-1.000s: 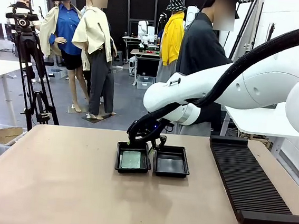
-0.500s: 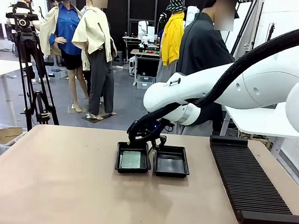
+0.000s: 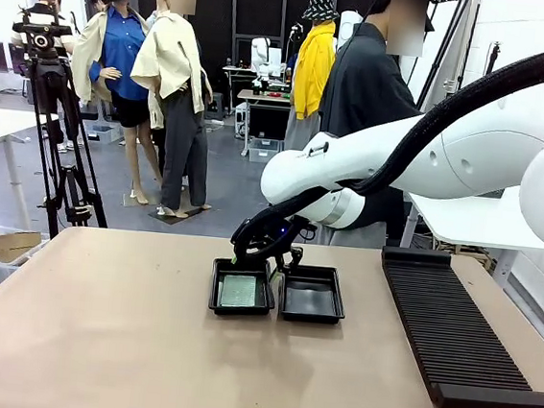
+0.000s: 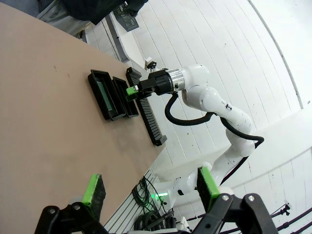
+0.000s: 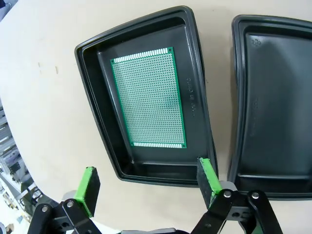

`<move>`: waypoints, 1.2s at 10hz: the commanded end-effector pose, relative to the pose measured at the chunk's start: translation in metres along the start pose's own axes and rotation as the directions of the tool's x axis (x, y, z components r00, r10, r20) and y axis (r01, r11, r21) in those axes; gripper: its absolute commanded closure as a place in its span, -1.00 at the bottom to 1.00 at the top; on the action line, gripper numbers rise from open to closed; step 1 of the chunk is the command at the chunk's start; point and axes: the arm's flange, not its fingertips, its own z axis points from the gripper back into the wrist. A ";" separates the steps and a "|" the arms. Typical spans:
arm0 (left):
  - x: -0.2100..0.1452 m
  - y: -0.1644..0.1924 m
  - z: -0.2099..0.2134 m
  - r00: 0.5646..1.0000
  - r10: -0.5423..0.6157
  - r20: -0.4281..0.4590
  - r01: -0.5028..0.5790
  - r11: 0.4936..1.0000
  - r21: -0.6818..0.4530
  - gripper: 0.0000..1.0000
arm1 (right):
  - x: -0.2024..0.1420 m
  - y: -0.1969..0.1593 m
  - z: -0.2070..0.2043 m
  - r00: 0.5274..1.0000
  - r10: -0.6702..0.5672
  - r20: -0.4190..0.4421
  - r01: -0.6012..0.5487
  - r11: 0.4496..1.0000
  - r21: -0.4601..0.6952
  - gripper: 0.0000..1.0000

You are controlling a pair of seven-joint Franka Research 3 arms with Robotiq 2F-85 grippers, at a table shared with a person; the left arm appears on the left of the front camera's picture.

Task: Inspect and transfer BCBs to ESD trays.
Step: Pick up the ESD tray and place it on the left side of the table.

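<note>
Hovering right gripper, jaws spread, over BCB in tray ahead of them: placement seemingly done. Next, fetching one for tray alongside. Left gripper spread too.

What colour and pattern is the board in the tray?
Green board, fine grid of tiny dots; clearest in the right wrist view.

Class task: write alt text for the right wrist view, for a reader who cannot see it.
A green perforated circuit board lies flat in a black tray on a tan table, with a second black tray, empty, beside it. The open right tool shows at the bottom edge.
</note>
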 end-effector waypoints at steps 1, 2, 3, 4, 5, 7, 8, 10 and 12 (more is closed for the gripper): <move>0.000 -0.002 0.002 1.000 0.005 0.004 -0.005 1.000 0.006 -1.00 | 0.001 -0.001 -0.001 1.000 -0.005 0.011 0.005 1.000 0.009 -1.00; 0.000 -0.002 0.002 1.000 0.005 0.004 -0.005 1.000 0.006 -1.00 | 0.001 -0.001 -0.001 1.000 -0.005 0.011 0.005 1.000 0.009 -1.00; 0.000 -0.002 0.002 1.000 0.005 0.004 -0.005 1.000 0.006 -1.00 | 0.001 -0.001 -0.001 1.000 -0.005 0.011 0.005 1.000 0.009 -1.00; 0.000 -0.002 0.002 1.000 0.005 0.004 -0.005 1.000 0.006 -1.00 | 0.001 -0.001 -0.001 1.000 -0.005 0.011 0.005 1.000 0.009 -1.00; 0.000 -0.002 0.002 1.000 0.005 0.004 -0.005 1.000 0.006 -1.00 | 0.000 0.000 0.000 1.000 0.000 0.000 0.000 1.000 0.000 -1.00; 0.000 -0.002 0.002 1.000 0.005 0.004 -0.005 1.000 0.006 -1.00 | -0.009 -0.006 0.018 1.000 0.026 0.012 -0.027 0.999 0.041 -1.00; 0.000 -0.002 0.002 1.000 0.005 0.004 -0.005 1.000 0.006 -1.00 | -0.017 -0.008 0.034 0.999 0.045 0.020 -0.046 0.996 0.078 -1.00; 0.000 -0.002 0.002 1.000 0.005 0.004 -0.005 1.000 0.006 -1.00 | -0.031 -0.011 0.064 0.996 0.084 0.025 -0.086 0.988 0.126 -1.00; 0.000 -0.002 0.002 1.000 0.005 0.004 -0.005 1.000 0.006 -1.00 | -0.041 -0.029 0.095 0.995 0.093 0.037 -0.098 0.980 0.175 -1.00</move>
